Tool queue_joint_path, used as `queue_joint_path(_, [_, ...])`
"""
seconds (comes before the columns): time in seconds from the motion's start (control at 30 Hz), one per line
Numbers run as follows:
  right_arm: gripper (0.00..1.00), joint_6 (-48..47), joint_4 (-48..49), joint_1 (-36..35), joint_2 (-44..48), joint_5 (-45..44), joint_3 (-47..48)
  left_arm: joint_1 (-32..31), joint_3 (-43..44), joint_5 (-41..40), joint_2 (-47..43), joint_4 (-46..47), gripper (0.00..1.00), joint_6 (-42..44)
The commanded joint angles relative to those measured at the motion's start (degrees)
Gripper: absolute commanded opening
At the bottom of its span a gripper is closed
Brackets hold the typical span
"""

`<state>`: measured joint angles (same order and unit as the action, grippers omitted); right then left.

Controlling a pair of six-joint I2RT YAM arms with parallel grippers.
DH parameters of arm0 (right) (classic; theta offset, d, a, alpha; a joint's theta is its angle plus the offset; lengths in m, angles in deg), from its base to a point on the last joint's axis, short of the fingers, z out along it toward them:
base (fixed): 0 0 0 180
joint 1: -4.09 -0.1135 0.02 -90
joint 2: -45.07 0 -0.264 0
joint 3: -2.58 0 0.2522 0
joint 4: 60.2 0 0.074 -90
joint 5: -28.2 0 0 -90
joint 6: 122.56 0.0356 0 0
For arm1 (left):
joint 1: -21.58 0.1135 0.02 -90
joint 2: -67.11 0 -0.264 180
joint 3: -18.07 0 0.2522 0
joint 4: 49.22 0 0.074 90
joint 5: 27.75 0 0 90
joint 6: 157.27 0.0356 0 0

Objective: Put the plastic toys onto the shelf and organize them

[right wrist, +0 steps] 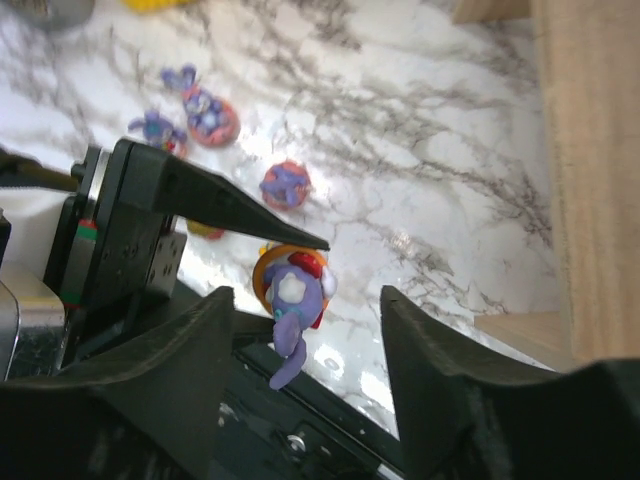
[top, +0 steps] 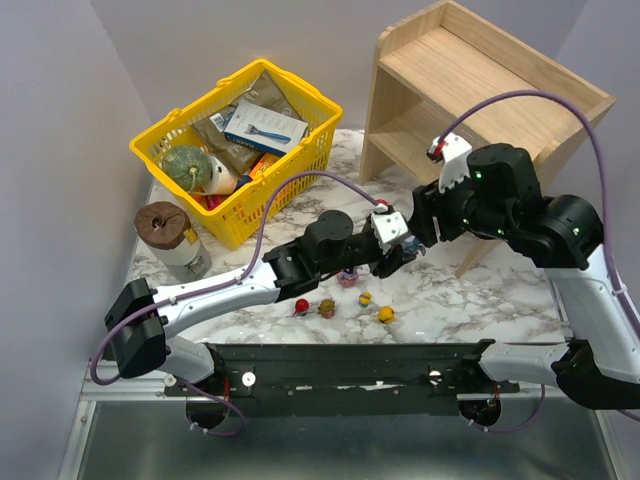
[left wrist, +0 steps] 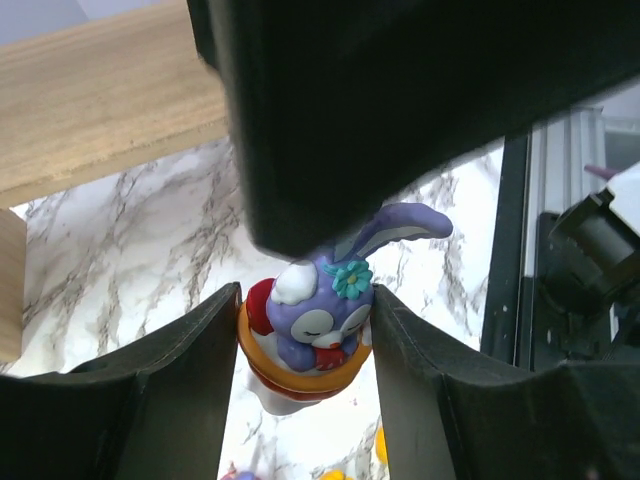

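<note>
A yellow basket point(top: 165, 160) at the left holds groceries, their print too small to read. Loose toys point(top: 326, 308) lie on the marble by the arms. In front of the shelf point(top: 470, 70), the left gripper point(left wrist: 305, 300) clamps a purple bunny point(left wrist: 315, 320) in an orange cup. It faces the wrist camera, its long ear slanting up-right. The right gripper point(right wrist: 305, 300), fingers spread, hides the top of its head.

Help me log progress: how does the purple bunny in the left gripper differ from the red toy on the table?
The purple bunny shows a long ear and a teal flower; the red toy looks plain and round. The bunny is clamped in the left gripper, off the table; the red toy lies free on it. Neither is on the shelf yet.
</note>
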<state>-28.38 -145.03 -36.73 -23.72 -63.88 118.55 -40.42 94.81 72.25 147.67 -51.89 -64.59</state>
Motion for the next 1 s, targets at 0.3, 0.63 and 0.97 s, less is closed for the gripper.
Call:
queue_joint_path(0.3, [0.77, 6.09, 21.40, -0.14, 10.34, -14.53, 3.70, 2.76, 10.22, -1.56, 11.01, 15.98, 0.00, -18.39])
queue_joint_path(0.63, [0.77, 9.96, 22.73, -0.14, 13.16, -12.42, 0.53, 3.11, 27.62, -3.23, 26.75, 16.16, 0.00, -22.10])
queue_joint_path(0.97, [0.77, 9.26, 21.06, -0.14, 14.65, -13.82, -0.08, 3.11, 41.87, -2.35, 38.88, 11.41, 0.00, -21.14])
